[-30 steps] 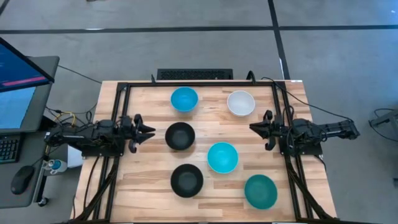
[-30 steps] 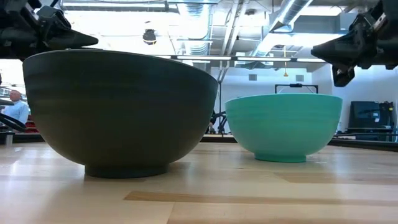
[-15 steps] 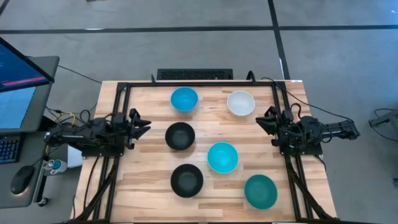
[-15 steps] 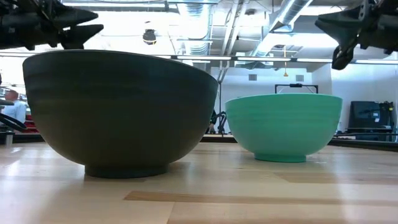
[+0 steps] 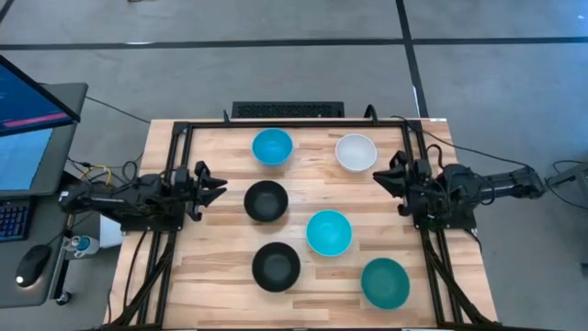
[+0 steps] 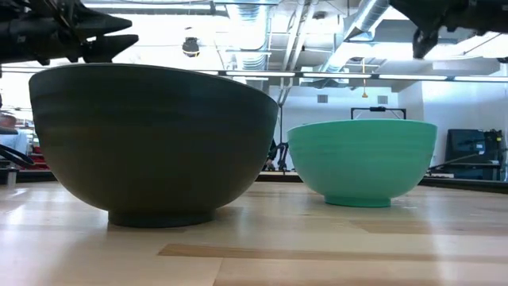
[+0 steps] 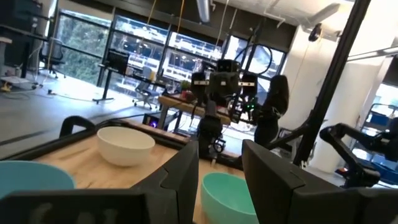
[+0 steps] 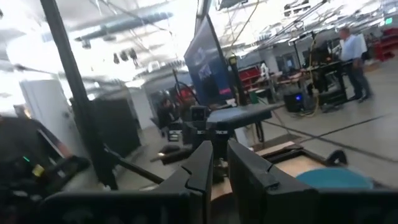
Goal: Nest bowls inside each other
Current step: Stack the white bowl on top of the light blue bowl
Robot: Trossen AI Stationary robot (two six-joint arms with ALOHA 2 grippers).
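Note:
Six bowls stand apart on their bases on the wooden table. In the high view they are a light blue bowl (image 5: pixel 272 146) and a white bowl (image 5: pixel 356 153) at the far side, a black bowl (image 5: pixel 266 201) and a second light blue bowl (image 5: pixel 329 233) in the middle, and another black bowl (image 5: pixel 277 267) and a teal bowl (image 5: pixel 385 282) near the front. My left gripper (image 5: pixel 220 187) hovers open to the left of the middle black bowl. My right gripper (image 5: pixel 378 178) hovers just right of the white bowl, open by a narrow gap. Both grippers are empty.
A black frame (image 5: pixel 294 123) runs along the table's far edge and both sides. A monitor and desk (image 5: pixel 28 129) stand left of the table. The low view shows the near black bowl (image 6: pixel 155 143) and the middle light blue bowl (image 6: pixel 361 159) close up, with both grippers high above them.
Both grippers have risen above the table. My left gripper has hardly moved sideways, and my right gripper has moved a little toward the far edge. No bowl has moved.

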